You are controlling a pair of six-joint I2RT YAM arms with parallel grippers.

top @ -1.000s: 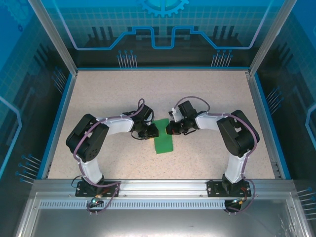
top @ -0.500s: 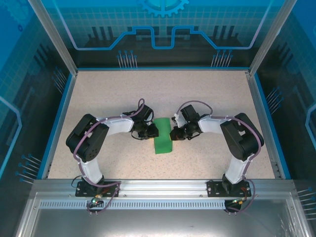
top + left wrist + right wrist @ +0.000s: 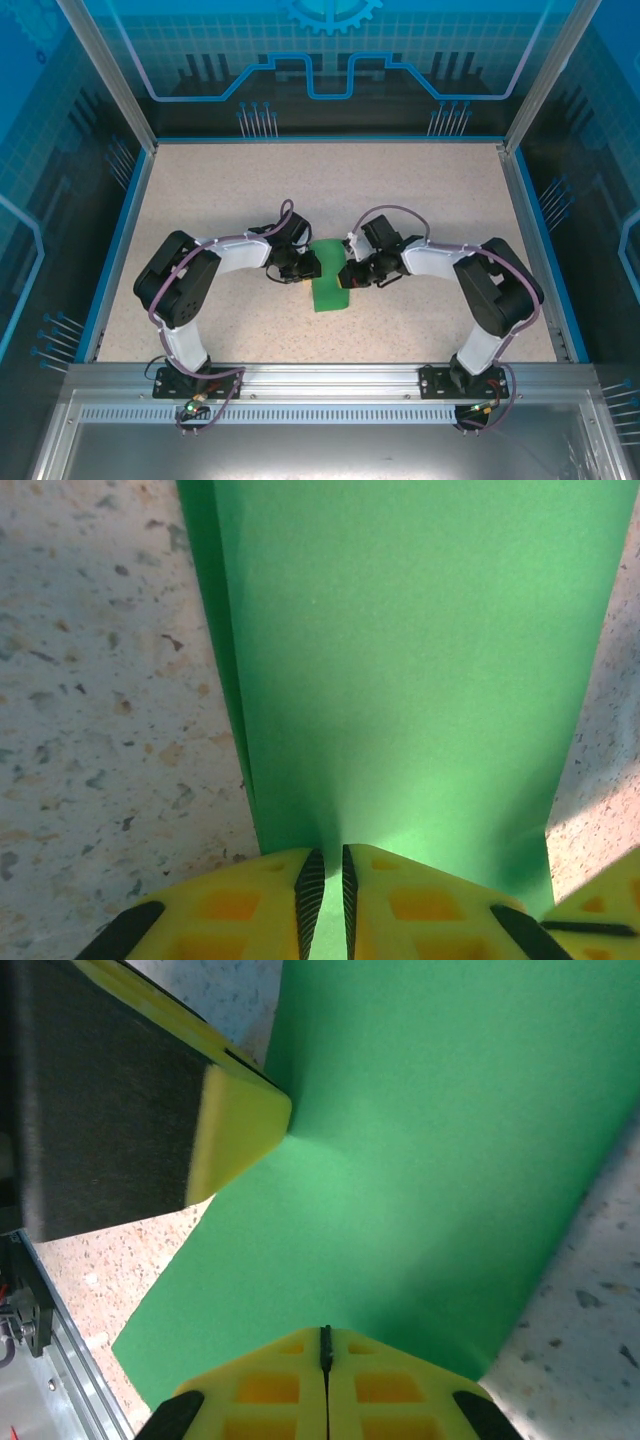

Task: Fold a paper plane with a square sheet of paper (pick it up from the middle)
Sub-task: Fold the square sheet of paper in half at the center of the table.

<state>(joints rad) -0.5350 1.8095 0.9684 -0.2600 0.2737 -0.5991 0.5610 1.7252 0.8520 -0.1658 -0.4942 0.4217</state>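
**Slightly open on one side, unclear on the other**

From above, the sheet of paper (image 3: 331, 292) shows as a narrow green strip at mid-table (image 3: 430, 200), between the left gripper (image 3: 309, 268) and the right gripper (image 3: 346, 277); fingertips are hard to make out there. The left wrist view shows green through a small gap between its pads. The right wrist view shows its fingers fully together at the sheet's edge; whether they hold it is unclear.

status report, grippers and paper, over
Left gripper slightly open on the paper, at its edge. Right gripper shut, tips at the opposite edge. Paper folded to a strip between the two. No obstacle near.
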